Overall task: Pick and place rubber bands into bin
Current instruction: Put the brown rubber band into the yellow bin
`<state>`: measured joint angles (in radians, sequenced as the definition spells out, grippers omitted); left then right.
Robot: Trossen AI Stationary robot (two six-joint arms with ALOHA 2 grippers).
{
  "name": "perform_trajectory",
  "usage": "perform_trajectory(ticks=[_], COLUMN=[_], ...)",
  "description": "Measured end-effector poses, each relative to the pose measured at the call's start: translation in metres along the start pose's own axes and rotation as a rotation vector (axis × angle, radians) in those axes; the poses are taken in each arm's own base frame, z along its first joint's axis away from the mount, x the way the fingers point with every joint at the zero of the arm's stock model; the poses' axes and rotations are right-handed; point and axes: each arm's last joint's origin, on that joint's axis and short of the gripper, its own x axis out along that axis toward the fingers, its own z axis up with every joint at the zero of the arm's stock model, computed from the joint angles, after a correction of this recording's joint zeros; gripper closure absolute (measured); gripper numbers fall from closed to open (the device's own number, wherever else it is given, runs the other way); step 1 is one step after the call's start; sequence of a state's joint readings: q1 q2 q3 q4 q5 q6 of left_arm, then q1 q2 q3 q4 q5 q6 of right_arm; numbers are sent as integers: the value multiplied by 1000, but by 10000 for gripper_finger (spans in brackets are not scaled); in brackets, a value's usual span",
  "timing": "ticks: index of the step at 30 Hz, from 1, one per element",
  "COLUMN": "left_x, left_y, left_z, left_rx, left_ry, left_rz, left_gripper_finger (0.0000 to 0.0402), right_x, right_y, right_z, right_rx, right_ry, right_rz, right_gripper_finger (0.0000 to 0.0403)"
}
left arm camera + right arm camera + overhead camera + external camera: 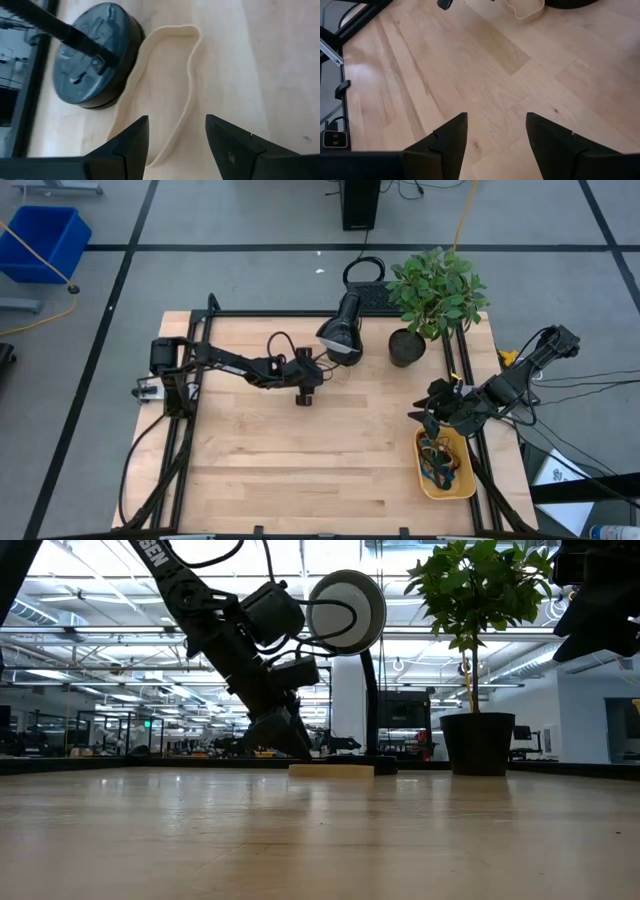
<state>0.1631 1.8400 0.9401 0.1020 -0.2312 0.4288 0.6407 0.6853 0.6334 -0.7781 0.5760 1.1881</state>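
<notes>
Left gripper (176,140) hovering with fingers spread over a tan rubber band (165,85) beside the lamp base (95,55), right gripper (432,418) waiting with fingers apart by the bin (462,488) holding rubber bands (440,460).

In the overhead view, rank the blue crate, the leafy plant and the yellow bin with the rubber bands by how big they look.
Largest to smallest, high view:
1. Leafy green potted plant
2. Large blue plastic crate, partly cut off at the picture's edge, so it may rival the plant
3. Small shallow yellow-orange plastic bin, holding coloured rubber bands
</notes>
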Motion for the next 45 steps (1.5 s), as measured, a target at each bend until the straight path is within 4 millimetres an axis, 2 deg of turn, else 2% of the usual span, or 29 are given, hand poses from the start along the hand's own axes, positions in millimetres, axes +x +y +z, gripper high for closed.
perform_trajectory(ticks=[5,13,24,45], left_x=[1,2,2,7], left_y=[1,2,7,30], left_z=[-5,-12,-14,-27], left_rx=[-54,-85,-53,-141], left_ry=[12,65,74,39], left_rz=[-82,-115,-91,-192], left_gripper_finger=[199,199,199,199], right_x=[0,0,0,0], right_y=[0,-1,-1,-1], right_z=[0,0,0,0], right_rx=[-3,-6,-5,-2], right_ry=[2,4,4,4], right_rz=[-4,-9,-9,-8], right_gripper_finger=[207,206,206,208])
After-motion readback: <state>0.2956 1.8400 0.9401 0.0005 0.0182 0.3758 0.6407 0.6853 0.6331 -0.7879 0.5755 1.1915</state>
